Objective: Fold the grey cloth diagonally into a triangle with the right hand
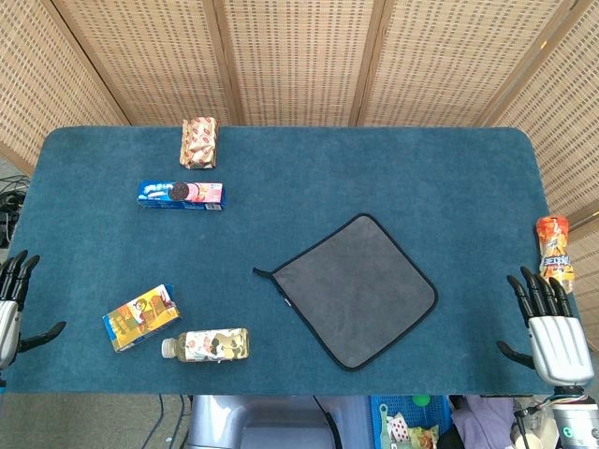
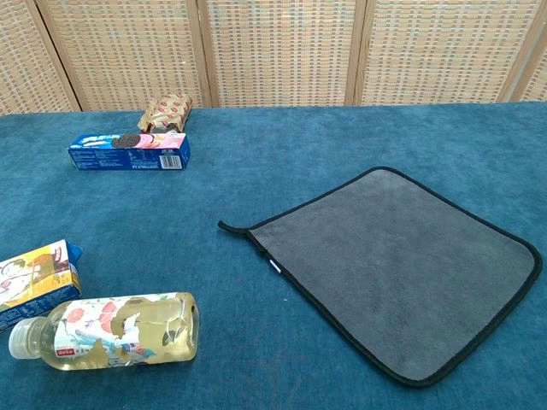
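Woven cane screens (image 1: 299, 56) stand behind a worktop (image 1: 393, 168) covered in dark blue-green felt. From the head view, the grey cloth (image 1: 360, 290) lies flat and unfolded right of centre, turned like a diamond, its black-edged corners pointing far, near, left and right; a small loop sticks out at the left corner. At the far left sits a brown snack packet (image 1: 198, 142), and just nearer than it a blue biscuit box (image 1: 182, 194). Near the front left lie a yellow carton (image 1: 140, 317) and, just to its right, a clear bottle (image 1: 208, 345) on its side with its cap pointing left. An orange packet (image 1: 554, 245) stands off the right edge of the worktop. The left hand (image 1: 11, 304) hovers at the near left edge, empty, fingers apart and pointing away. The right hand (image 1: 550, 327) hovers at the near right edge, empty as well, fingers spread; it is well apart from the cloth.

From the chest view, neither hand shows. The cloth (image 2: 402, 265) fills the right half of the worktop (image 2: 282, 145), flat, with its loop at the left corner. The bottle (image 2: 111, 331) lies at the near left, touching or nearly touching the carton (image 2: 34, 278) behind it. The biscuit box (image 2: 130, 151) sits far left with the snack packet (image 2: 164, 112) just behind it, before the screens (image 2: 282, 47).
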